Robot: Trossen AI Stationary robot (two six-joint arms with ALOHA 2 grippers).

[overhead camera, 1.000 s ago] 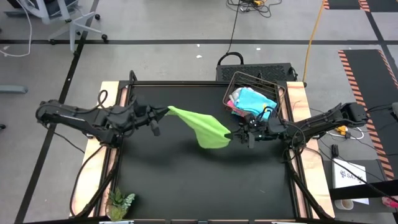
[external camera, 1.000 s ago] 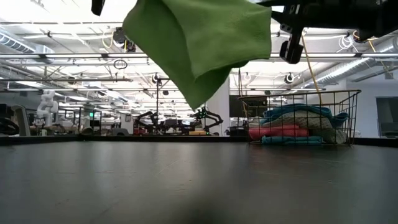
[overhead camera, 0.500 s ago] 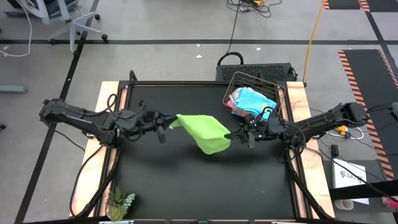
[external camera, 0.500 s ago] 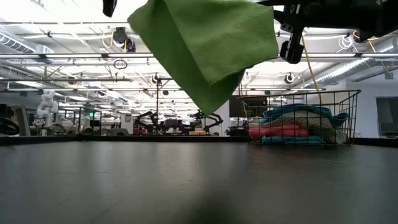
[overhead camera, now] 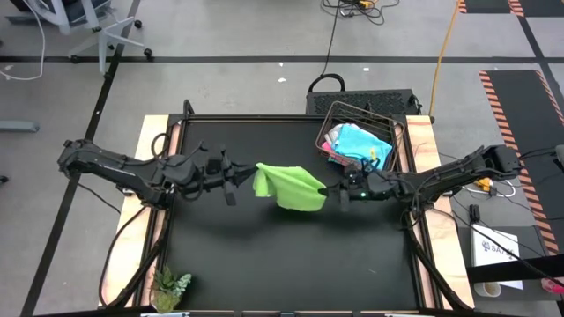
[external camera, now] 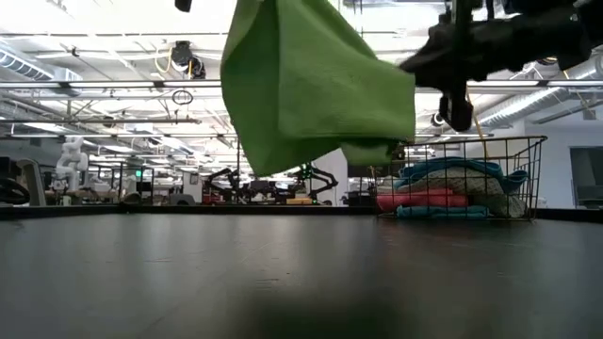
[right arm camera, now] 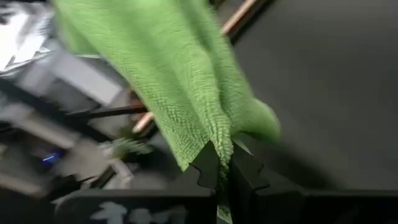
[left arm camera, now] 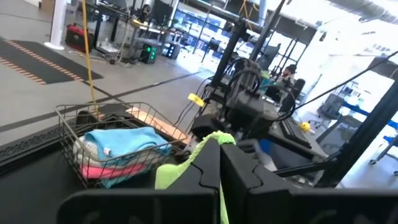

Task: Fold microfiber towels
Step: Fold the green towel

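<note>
Hanging clear above the counter's (overhead camera: 229, 255) centre, the lime green towel (overhead camera: 289, 184) is pinched by both grippers, left (overhead camera: 248, 171) and right (overhead camera: 331, 191), fingers clamped on opposite edges; counter beneath bare.

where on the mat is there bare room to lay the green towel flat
Free: the black mat between the lime green towel and the small plant, and the strip behind the towel left of the wire basket. Crowded: the basket corner, and mid-table where the left gripper and right gripper hold the towel aloft.
</note>
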